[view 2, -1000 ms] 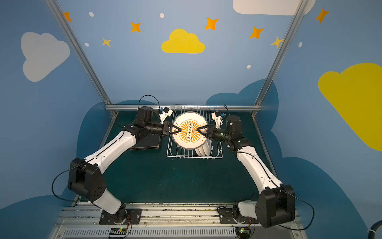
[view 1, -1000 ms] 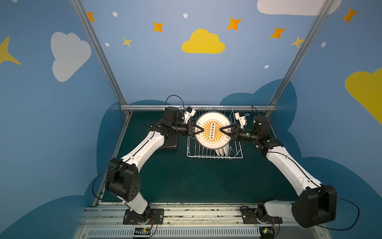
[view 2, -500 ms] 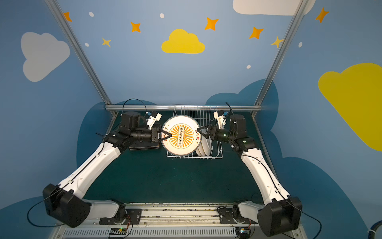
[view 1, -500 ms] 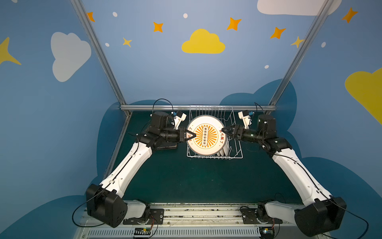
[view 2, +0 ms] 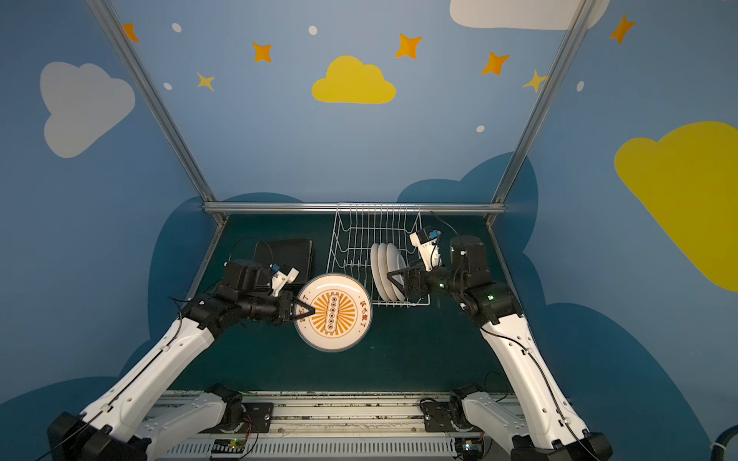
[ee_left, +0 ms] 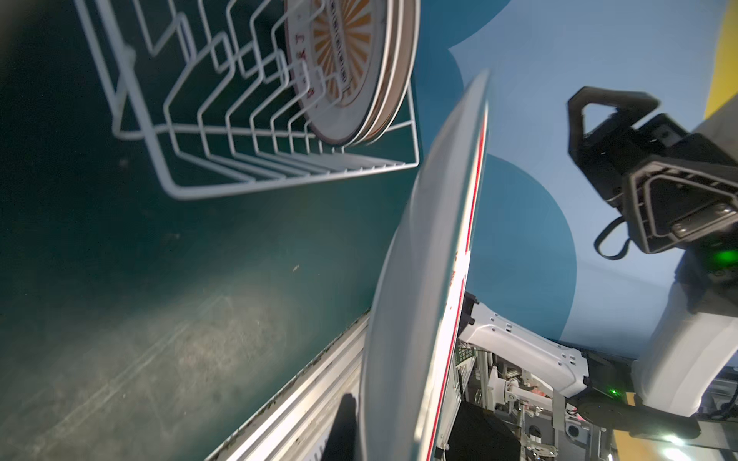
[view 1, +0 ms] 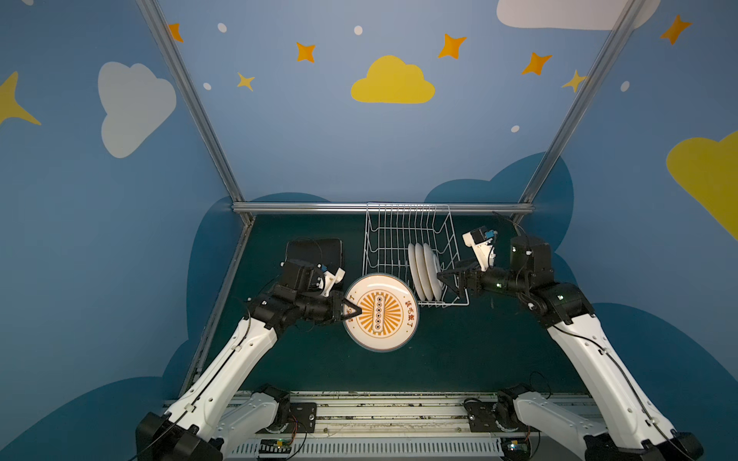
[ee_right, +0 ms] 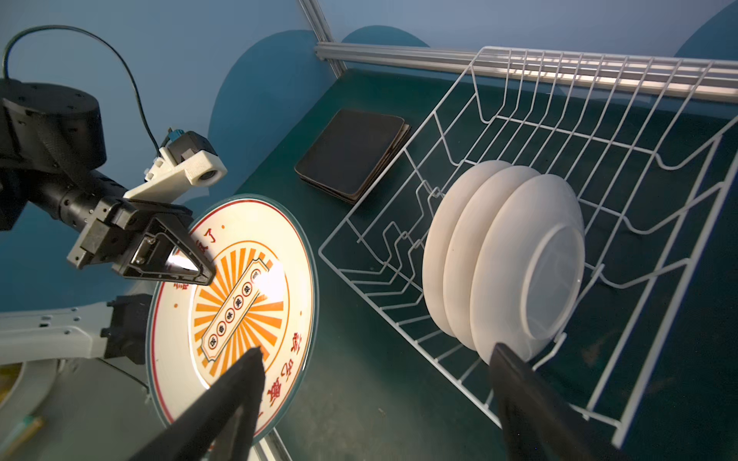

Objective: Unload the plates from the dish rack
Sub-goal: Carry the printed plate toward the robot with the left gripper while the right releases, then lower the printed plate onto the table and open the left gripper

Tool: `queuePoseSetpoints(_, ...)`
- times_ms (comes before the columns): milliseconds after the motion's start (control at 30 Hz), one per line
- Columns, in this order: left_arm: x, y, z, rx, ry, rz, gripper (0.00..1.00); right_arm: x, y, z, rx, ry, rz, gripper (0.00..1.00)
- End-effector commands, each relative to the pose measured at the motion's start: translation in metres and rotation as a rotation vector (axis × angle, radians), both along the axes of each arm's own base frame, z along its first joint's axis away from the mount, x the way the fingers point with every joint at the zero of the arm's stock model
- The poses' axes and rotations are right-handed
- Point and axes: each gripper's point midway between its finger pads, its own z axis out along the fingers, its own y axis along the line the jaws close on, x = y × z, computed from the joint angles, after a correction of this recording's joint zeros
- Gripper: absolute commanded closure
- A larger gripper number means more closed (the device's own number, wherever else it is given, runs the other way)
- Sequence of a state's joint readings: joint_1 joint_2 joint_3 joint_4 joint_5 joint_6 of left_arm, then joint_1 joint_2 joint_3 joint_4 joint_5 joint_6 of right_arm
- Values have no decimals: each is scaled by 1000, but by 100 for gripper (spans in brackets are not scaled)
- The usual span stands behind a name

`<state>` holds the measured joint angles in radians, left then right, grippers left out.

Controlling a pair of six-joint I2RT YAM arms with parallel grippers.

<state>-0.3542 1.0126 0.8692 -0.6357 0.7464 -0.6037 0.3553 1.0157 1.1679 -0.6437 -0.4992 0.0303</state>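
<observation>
My left gripper [view 1: 353, 311] [view 2: 305, 311] is shut on the left rim of a round white plate [view 1: 381, 312] [view 2: 333, 312] [ee_right: 231, 303] with an orange sunburst centre. It holds the plate above the green table, in front of the dish rack's left corner. The white wire dish rack [view 1: 451, 305] [view 2: 415, 305] [ee_right: 599, 56] [ee_left: 279, 181] holds three round white plates [view 1: 423, 271] [view 2: 385, 271] [ee_right: 507, 255] on edge near its front. My right gripper [view 1: 445, 281] [view 2: 395, 281] [ee_right: 377, 350] is open and empty beside those plates, at the rack's right front.
A stack of black-backed square plates [view 1: 315, 251] [view 2: 285, 253] [ee_right: 353, 153] lies flat left of the rack, behind my left wrist. A metal rail [view 1: 303, 207] runs along the table's back edge, and the arm bases line the front [view 1: 359, 415].
The right gripper let go of the sunburst plate, opened and moved a little toward the front. The left gripper carried the plate out of the rack, forward and to the left.
</observation>
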Motion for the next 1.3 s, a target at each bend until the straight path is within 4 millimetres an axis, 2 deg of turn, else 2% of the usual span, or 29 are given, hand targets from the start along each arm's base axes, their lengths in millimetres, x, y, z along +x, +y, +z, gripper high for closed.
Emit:
queuePoseSetpoints(0,-24,2,-11,-17,68,-24,97,-11,-7,-13,-119,-48,29,12)
queuePoseSetpoints(200,-35,9,-48,53,140,5,97,-19,-6,-22,-155,-70,47,12)
queuePoseSetpoints(333,-39,4,-77,59,203,18,97,-14,-11,-26,-191,-81,8,12)
queuePoseSetpoints(433,-38,-1,-91,69,199,17,97,-14,-10,-25,-190,-91,9,12)
queuePoseSetpoints(667,-18,-9,-101,71,93,9,97,-13,-8,-34,-189,-74,13,12)
queuePoseSetpoints(833,-13,-13,-124,96,136,-10,97,-10,-6,-39,-185,-64,9,12)
queuePoseSetpoints(1267,6,-28,-150,75,167,-14,97,-1,-2,-43,-187,-71,9,12)
